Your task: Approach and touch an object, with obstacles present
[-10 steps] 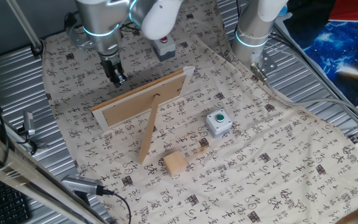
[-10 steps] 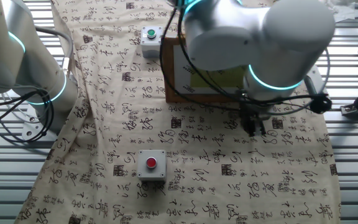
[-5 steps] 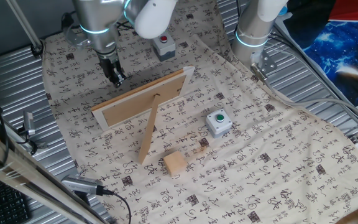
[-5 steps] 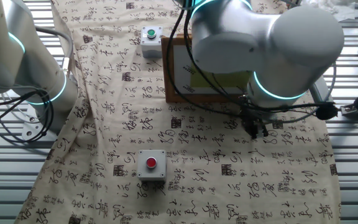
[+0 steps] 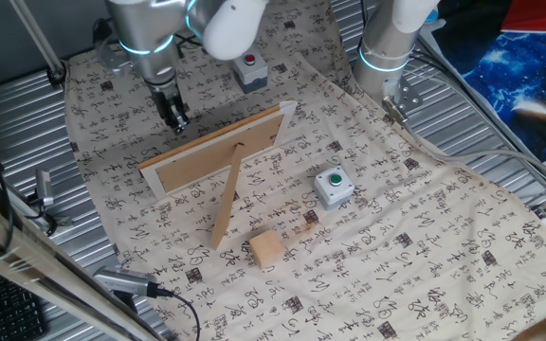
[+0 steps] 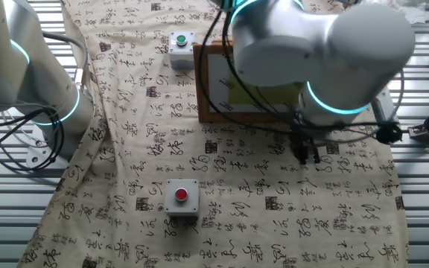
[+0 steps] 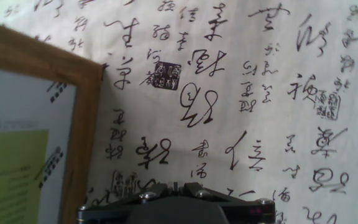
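Note:
The object, a small plain light-wood cube (image 5: 267, 249), sits on the cloth near the front, by the foot of the frame's prop leg. My gripper (image 5: 177, 121) is shut and empty. It hangs just above the cloth behind the far left part of the picture frame (image 5: 218, 147), far from the cube. In the other fixed view the gripper (image 6: 306, 155) is below the frame's front (image 6: 248, 85). In the hand view the fingers (image 7: 194, 186) are together, and the frame's corner (image 7: 86, 118) lies to the left. The cube is hidden in that view.
A grey box with a green button (image 5: 332, 187) stands right of the frame, also seen in the other fixed view (image 6: 180, 43). A grey box with a red button (image 5: 250, 70) stands at the back, also seen in the other fixed view (image 6: 182, 196). A second arm's base (image 5: 385, 57) is at back right.
My gripper has not moved, staying low over the cloth and shut. Nothing else has moved either.

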Controlling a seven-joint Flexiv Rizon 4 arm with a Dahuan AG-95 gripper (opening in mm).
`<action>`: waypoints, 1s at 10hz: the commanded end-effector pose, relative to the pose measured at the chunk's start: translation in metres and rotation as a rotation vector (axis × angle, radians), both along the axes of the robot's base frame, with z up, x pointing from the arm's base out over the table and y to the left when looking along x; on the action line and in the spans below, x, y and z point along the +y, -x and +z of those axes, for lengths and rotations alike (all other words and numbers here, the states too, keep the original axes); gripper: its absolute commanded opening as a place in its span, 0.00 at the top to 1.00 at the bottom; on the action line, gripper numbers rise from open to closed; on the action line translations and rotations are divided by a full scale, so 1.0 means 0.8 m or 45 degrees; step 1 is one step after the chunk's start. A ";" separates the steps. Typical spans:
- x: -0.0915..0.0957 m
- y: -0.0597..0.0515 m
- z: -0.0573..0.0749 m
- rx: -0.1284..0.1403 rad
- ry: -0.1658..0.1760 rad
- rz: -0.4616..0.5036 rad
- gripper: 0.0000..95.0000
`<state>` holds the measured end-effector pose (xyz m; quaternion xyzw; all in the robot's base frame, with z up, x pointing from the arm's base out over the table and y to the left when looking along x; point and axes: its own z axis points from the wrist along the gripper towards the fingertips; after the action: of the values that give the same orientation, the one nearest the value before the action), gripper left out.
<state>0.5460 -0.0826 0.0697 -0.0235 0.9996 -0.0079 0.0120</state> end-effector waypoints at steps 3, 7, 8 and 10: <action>-0.002 -0.004 -0.002 -0.089 0.072 -0.111 1.00; -0.011 -0.078 -0.012 -0.087 0.055 -0.080 1.00; -0.024 -0.098 -0.015 -0.087 0.053 -0.073 1.00; -0.045 -0.147 -0.020 -0.086 0.022 -0.055 1.00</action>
<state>0.6608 -0.1195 0.0544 -0.0012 0.9985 -0.0219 0.0501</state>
